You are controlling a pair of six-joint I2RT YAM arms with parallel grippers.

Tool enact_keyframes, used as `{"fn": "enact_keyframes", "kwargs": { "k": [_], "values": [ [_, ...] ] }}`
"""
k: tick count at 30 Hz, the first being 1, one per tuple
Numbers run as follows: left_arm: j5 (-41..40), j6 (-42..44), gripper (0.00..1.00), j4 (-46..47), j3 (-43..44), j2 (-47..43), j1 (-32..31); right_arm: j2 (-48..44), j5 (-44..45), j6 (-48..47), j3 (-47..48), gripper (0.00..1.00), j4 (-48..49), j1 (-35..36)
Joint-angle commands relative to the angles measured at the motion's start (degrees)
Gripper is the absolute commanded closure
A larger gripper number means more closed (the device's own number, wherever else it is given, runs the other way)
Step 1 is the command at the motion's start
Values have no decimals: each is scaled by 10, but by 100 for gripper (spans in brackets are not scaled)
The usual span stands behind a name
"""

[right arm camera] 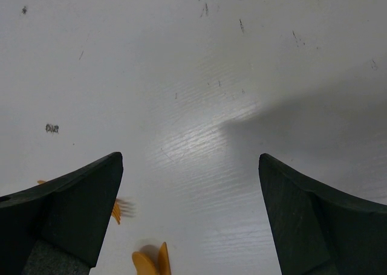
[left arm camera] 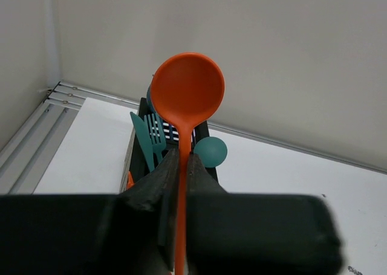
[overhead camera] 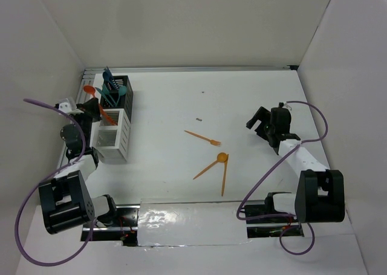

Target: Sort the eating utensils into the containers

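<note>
My left gripper [overhead camera: 94, 107] is shut on the handle of a red-orange spoon [left arm camera: 187, 90], bowl upward, at the far left beside the containers. The spoon's lower end slants toward the top of the white bin [overhead camera: 115, 143]. Just behind it, the black bin [overhead camera: 126, 97] holds a teal fork [left arm camera: 155, 135], a teal knife [left arm camera: 141, 139] and a teal spoon [left arm camera: 210, 152]. An orange fork [overhead camera: 202, 138], orange spoon [overhead camera: 211, 165] and orange knife [overhead camera: 224, 177] lie mid-table. My right gripper [overhead camera: 259, 122] hovers open to their right, nothing between its fingers [right arm camera: 72, 202].
White walls enclose the table on three sides, and the bins stand close to the left wall. A metal rail [overhead camera: 181, 69] runs along the back edge. A glossy strip [overhead camera: 187, 217] lies between the arm bases at the near edge. Purple cables loop off both arms.
</note>
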Motion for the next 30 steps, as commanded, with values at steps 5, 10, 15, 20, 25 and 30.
{"fn": "enact_keyframes", "kwargs": {
  "k": [5,10,15,20,25,30],
  "values": [
    [22,31,72,53,5,-24,-1,-12,10,-3,27,1,24,-3],
    [22,36,59,36,8,-44,7,-24,10,-4,22,1,24,-3],
    [57,29,33,10,20,-63,30,-42,10,-5,17,1,18,-3],
    [85,48,23,-93,48,-130,32,-64,4,-9,11,0,12,-3],
    [241,164,22,-408,227,-164,7,-63,-2,-17,17,0,-11,-3],
    [270,280,22,-597,387,-109,-186,-74,-16,-14,3,1,-35,-5]
  ]
}}
